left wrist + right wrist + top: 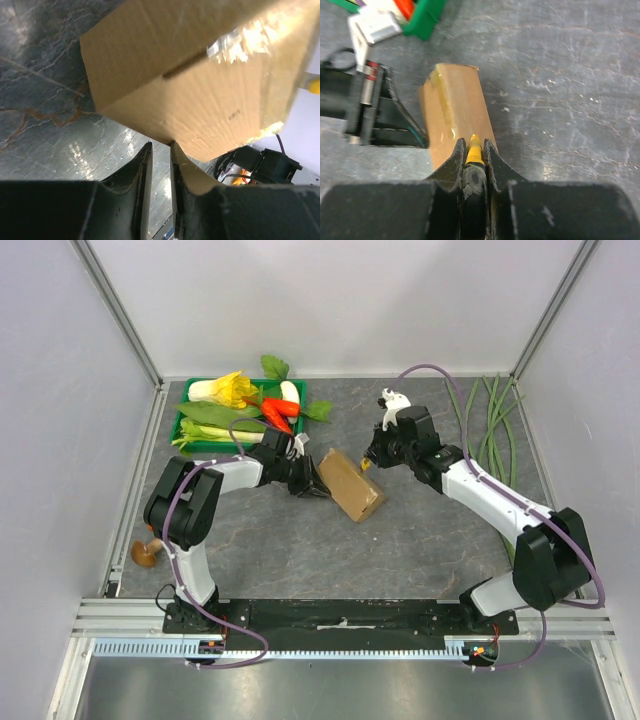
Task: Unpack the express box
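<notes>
Our right pincer [473,142] clamps a yellow tool [474,152] whose tip sits over the taped top of the express box [455,110] just ahead. Our left pincer [159,146], closed to a narrow slit, touches the box's edge. The box lies on the tabletop [430,530] between both pincers

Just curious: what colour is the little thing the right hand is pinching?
The thing in the right hand is yellow, clearest in the right wrist view.
</notes>
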Motion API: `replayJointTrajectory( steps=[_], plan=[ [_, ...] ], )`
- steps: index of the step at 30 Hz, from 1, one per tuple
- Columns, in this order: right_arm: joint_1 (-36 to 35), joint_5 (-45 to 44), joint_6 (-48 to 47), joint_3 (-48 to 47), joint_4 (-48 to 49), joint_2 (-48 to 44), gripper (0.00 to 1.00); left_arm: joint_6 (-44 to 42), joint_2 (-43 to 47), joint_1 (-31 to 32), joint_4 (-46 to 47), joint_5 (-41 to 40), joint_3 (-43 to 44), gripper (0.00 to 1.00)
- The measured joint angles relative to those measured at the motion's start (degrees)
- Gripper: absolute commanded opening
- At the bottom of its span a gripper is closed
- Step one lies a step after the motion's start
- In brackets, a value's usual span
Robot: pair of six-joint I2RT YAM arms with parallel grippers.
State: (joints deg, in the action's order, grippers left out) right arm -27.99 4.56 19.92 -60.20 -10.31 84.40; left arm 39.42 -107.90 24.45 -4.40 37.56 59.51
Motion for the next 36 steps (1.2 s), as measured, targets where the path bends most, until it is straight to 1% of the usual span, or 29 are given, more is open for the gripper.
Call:
replayJointTrajectory(
  steps=[2,5,8,14,17,21,23,26,27,30,32,33,36],
  plan=[
    [-0.1,1.7,0.6,-0.6,0.1,-1.1,0.0,-0.1,0.0,0.1,-0.3,-0.6,-0.7,0.25],
    [-0.4,3.4,1.1,-1.1,0.2,-1.6,0.0,-0.8,-0.6,0.3,-1.9,-4.1,-2.1,0.25],
    [-0.7,4.7,1.5,-1.1,-0.3,-1.6,0.0,-0.8,-0.6,0.4,-2.1,-4.0,-2.6,0.25],
    [-0.7,5.3,1.7,-1.1,-1.0,-1.7,0.0,-0.8,-0.3,0.3,-2.3,-4.6,-2.6,0.26],
    [-0.8,4.4,1.9,-1.1,-1.4,-2.3,0.0,-0.8,0.5,0.3,-3.2,-6.3,-2.6,0.26],
    [-0.8,2.0,2.2,-1.2,-2.1,-4.6,0.0,-1.2,3.7,0.0,-5.6,-11.0,-3.9,0.29],
    [-0.8,1.5,2.1,-1.5,-2.8,-5.8,0.0,-1.4,7.0,-0.3,-7.7,-14.7,-5.3,0.31],
    [-0.8,1.7,1.5,-2.6,-3.8,-7.7,0.0,-1.6,11.8,-0.5,-9.6,-18.9,-6.4,0.4],
    [-0.8,2.2,1.0,-2.9,-4.0,-8.2,0.0,-1.6,13.4,-0.6,-10.2,-20.3,-6.5,0.46],
    [-0.8,4.6,-0.2,-3.1,-4.6,-9.6,0.0,-2.3,17.6,-0.8,-10.0,-23.2,-6.4,0.56],
    [-0.8,6.8,-1.0,-3.1,-5.4,-10.3,0.0,-3.0,19.6,-1.0,-9.0,-24.2,-6.4,0.6],
    [-0.8,8.0,-1.3,-3.1,-5.7,-10.6,0.0,-3.6,20.2,-1.1,-8.7,-24.6,-6.1,0.64],
    [-0.8,13.3,-1.8,-1.8,-6.5,-12.4,0.0,-4.9,20.6,-1.9,-7.3,-24.9,-4.2,0.66]
  ],
)
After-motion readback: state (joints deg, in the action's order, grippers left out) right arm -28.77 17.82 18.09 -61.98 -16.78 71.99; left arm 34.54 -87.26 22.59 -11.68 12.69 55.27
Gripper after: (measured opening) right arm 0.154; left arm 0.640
